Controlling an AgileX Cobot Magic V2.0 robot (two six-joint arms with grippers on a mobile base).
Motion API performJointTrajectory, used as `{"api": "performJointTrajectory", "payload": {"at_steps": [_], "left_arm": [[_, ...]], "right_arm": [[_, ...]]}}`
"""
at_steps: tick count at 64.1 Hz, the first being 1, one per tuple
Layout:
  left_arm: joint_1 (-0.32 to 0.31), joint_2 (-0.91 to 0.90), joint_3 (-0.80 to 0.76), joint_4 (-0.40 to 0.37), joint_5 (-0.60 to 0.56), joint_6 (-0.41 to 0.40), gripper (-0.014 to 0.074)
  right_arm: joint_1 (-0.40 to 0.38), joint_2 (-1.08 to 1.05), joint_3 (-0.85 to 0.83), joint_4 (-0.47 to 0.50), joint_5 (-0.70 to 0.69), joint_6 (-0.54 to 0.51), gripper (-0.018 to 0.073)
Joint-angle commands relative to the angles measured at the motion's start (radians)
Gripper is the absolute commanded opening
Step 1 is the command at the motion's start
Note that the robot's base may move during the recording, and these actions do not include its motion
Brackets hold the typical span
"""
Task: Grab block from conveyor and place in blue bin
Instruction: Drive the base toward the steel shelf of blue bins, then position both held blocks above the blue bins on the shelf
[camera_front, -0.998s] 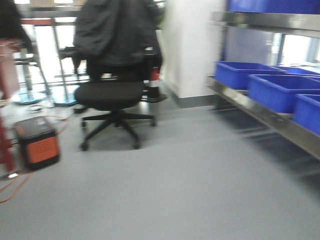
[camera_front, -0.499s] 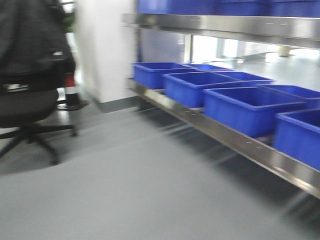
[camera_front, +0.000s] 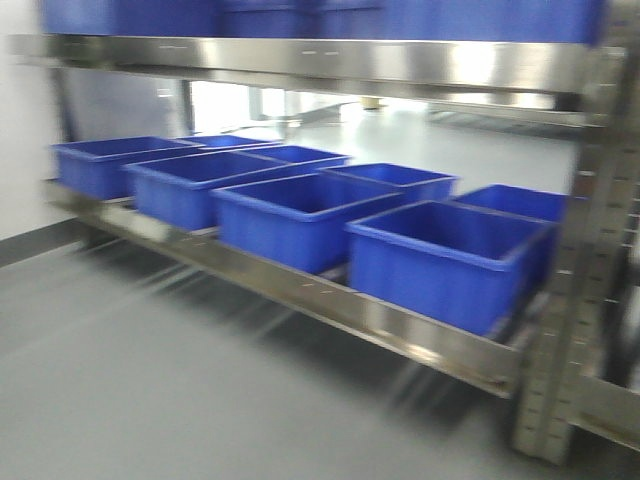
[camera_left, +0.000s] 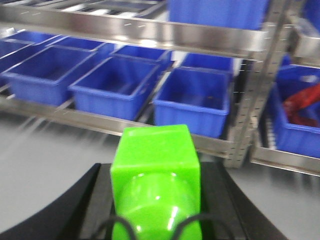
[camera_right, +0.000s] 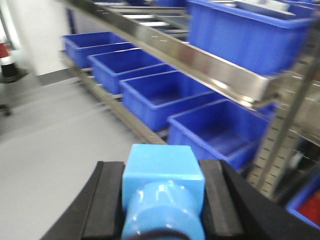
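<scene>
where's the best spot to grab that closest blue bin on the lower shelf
Likely take the closest blue bin by its front rim lip, coming from the aisle side. Its front wall faces out, while a neighbouring bin and the upright post crowd its sides, and the upper shelf hangs overhead.

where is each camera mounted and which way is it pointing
Exterior front-facing: sits off the arms, facing the steel rack and its blue bins; no robot part shows.
Left wrist: behind the left gripper, looking past its green block at the rack.
Right wrist: behind the right gripper, looking past its light blue block along the rack.
Shared: all three see the lower-shelf bins.
</scene>
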Motion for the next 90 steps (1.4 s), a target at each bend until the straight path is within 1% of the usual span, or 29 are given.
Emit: {"api": "performJointTrajectory", "payload": {"at_steps": [1,90], "left_arm": [[-0.007,-0.004,-0.005,-0.005,-0.018,-0.006,-0.0111],[-0.007,-0.004,-0.005,-0.005,-0.018,-0.006,-0.0111]], "right_arm": [[-0.001,-0.003,-0.008,-0.004,-0.014,-0.005,-0.0162],[-0.001,-0.003,-0.008,-0.004,-0.014,-0.005,-0.0162]]}}
